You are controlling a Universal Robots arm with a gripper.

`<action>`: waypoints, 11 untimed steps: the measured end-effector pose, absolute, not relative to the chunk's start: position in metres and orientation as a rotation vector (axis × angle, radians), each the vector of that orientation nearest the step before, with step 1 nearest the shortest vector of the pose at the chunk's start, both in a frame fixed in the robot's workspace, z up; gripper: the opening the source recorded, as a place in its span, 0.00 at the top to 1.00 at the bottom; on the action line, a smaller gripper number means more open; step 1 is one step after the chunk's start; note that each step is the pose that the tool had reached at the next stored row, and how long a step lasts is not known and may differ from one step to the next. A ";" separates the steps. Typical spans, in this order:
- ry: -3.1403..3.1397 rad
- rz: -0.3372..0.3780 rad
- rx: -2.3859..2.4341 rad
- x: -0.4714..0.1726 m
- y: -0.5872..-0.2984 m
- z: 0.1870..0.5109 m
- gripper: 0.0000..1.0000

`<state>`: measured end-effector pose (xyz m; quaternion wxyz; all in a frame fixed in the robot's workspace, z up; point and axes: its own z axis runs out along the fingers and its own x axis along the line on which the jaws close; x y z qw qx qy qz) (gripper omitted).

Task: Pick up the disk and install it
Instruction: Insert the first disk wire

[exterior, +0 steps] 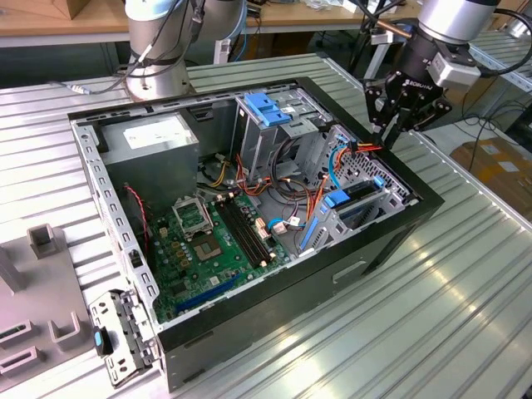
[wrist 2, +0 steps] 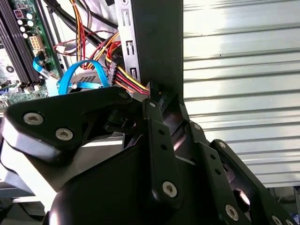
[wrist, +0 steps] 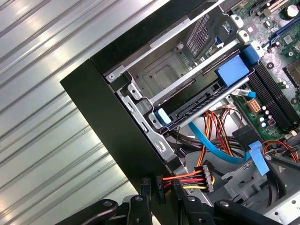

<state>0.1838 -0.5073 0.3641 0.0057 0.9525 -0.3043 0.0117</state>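
The disk (exterior: 359, 193) is a flat dark drive with small blue tabs, lying inside the drive cage at the exterior view's right end of the open computer case (exterior: 291, 299). The first wrist view shows the disk (wrist: 197, 101) in the cage slot with a blue tab at its end. My gripper (exterior: 388, 140) hovers over the case's wall just behind the cage, apart from the disk. Its fingers are partly open, and a red, yellow and black power cable (wrist: 187, 177) ends right at them. The gripper (wrist: 153, 187) and cable (wrist 2: 126, 79) appear in both wrist views.
A light-blue latch (exterior: 264, 108) tops the rear bay. A thin blue cable (wrist: 215, 140) curves loose beside the cage. The motherboard (exterior: 208, 241) fills the case floor. A second arm's base (exterior: 158, 50) stands behind. Grey fixtures (exterior: 41, 241) and a metal bracket (exterior: 120, 332) lie at the exterior view's left.
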 end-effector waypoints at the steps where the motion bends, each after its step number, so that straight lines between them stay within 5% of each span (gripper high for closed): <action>1: -0.953 0.037 2.982 0.184 -0.507 0.364 0.71; 4: -0.952 0.037 2.982 0.184 -0.507 0.364 0.83; 11: -0.956 0.036 2.982 0.184 -0.507 0.371 0.83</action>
